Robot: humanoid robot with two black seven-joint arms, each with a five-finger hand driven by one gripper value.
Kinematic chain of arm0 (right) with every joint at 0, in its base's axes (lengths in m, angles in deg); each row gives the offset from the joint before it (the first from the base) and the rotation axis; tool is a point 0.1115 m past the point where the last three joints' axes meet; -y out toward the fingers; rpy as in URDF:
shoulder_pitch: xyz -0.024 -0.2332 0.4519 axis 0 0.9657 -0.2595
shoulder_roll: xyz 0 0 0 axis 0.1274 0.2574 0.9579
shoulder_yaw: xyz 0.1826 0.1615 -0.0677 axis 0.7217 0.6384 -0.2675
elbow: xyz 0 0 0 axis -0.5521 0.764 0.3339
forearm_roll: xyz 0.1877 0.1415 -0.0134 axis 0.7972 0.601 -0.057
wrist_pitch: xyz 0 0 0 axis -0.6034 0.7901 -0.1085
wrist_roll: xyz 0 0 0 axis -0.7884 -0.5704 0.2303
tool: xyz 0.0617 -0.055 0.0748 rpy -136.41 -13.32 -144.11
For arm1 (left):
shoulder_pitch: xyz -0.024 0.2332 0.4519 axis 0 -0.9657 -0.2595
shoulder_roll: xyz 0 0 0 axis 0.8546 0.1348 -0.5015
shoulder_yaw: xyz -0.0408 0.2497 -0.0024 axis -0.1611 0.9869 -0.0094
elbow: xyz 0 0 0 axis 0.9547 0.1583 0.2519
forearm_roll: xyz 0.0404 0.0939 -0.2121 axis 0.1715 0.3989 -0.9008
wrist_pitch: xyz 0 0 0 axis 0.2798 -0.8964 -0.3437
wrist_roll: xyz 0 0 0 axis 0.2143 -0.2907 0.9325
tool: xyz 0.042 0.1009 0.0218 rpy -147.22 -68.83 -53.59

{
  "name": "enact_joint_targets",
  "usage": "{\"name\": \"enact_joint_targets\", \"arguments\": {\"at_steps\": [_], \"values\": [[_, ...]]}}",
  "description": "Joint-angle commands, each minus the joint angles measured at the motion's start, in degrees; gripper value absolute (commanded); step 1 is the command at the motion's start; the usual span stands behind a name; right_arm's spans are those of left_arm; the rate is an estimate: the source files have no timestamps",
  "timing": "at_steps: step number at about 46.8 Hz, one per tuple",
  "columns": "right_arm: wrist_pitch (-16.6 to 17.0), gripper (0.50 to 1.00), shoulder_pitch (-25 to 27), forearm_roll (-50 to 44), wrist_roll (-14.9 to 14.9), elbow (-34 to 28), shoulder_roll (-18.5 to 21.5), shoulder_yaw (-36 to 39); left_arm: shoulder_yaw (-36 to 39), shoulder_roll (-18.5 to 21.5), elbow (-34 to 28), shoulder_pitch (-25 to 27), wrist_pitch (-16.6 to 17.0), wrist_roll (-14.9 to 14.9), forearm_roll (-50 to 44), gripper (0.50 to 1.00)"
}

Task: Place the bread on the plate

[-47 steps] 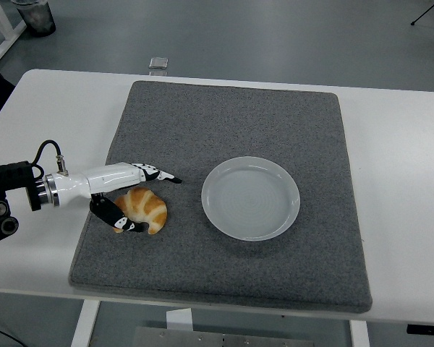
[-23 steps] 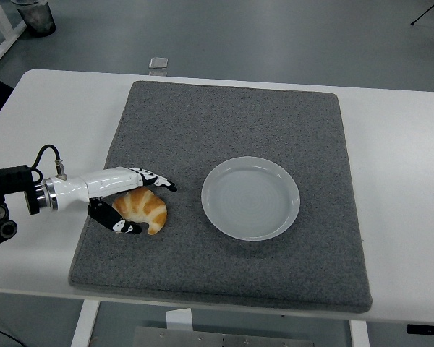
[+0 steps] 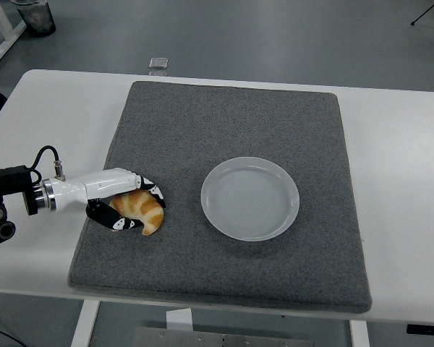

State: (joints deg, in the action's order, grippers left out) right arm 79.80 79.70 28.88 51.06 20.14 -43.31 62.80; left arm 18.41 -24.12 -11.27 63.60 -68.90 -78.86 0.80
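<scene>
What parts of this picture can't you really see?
- Head view: the left side of the golden-brown croissant is covered by the left robot hand curled around it.
- Head view: whether the croissant has lifted off the grey felt mat cannot be told from above.
- Head view: the small flat grey object on the floor beyond the table is too small to identify.
- Head view: the dark container is cut off by the top edge.

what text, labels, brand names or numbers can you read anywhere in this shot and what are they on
None can be read.
The plate, the bread, the grey mat and the white table carry no print.
The left hand, curled around the bread, shows black and white patches but no letters.
The small object on the floor beyond the table is too small to read.
</scene>
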Motion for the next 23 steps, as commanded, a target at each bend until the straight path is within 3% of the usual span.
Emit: {"name": "enact_joint_targets", "arguments": {"at_steps": [1, 23], "values": [[0.00, 0.952, 0.00, -0.02, 0.00, 0.00, 0.00, 0.00, 0.00, 0.10, 0.00, 0.03, -0.01, 0.00, 0.01, 0.500], [0.00, 0.952, 0.00, -0.02, 0.00, 0.00, 0.00, 0.00, -1.05, 0.80, 0.09, 2.31, -0.01, 0.00, -0.43, 0.500]]}}
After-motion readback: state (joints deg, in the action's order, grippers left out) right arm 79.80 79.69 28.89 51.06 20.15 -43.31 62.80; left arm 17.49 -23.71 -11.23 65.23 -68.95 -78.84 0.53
